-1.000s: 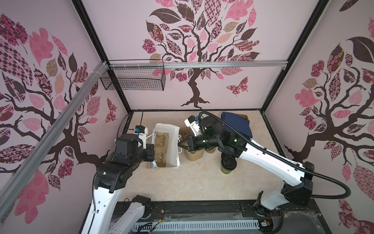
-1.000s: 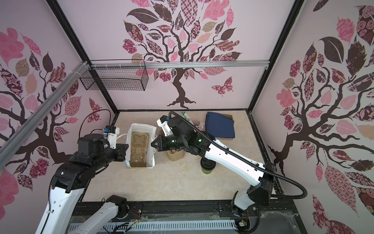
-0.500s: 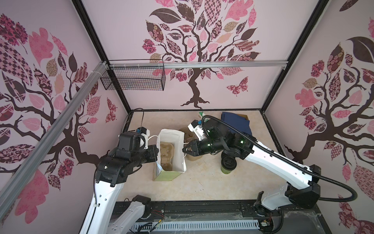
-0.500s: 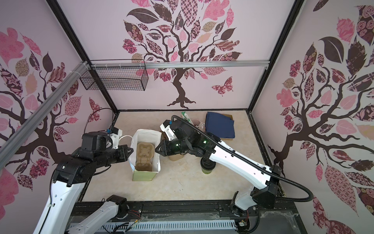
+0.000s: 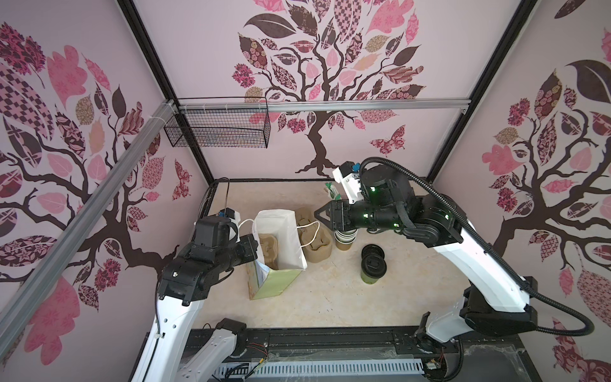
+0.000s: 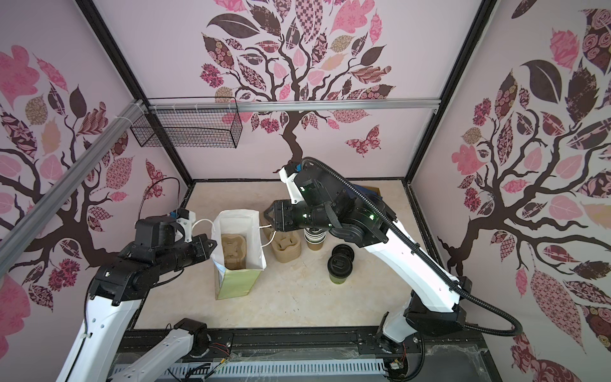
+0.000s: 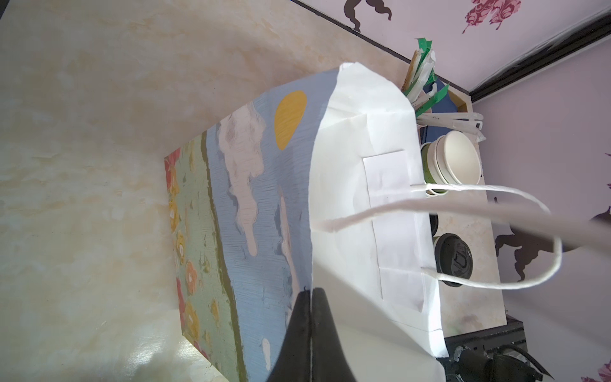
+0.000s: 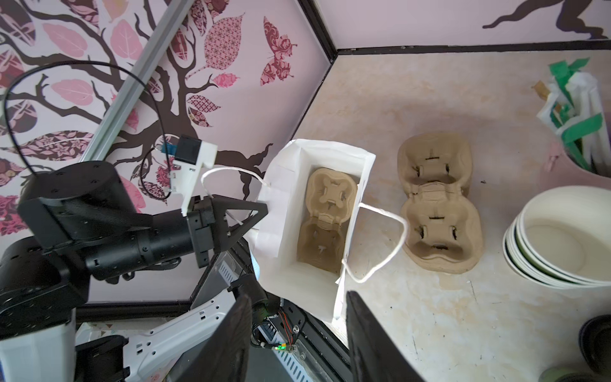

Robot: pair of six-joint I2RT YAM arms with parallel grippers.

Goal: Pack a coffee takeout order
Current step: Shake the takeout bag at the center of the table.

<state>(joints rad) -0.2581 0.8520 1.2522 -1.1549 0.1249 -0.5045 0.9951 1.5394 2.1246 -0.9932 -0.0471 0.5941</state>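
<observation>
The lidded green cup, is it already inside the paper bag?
No, the lidded green cup stands on the table, apart from the paper bag, which holds only a pulp carrier.

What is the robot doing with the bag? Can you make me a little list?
bag: upright on the table, top open
inside: one carrier
left pincer: shut on the bag's rim
right pincer: open, holding nothing, near a bag handle
cup: lidded, on the table, not in the bag
also on the table: spare carriers, cup stack, lids
</observation>
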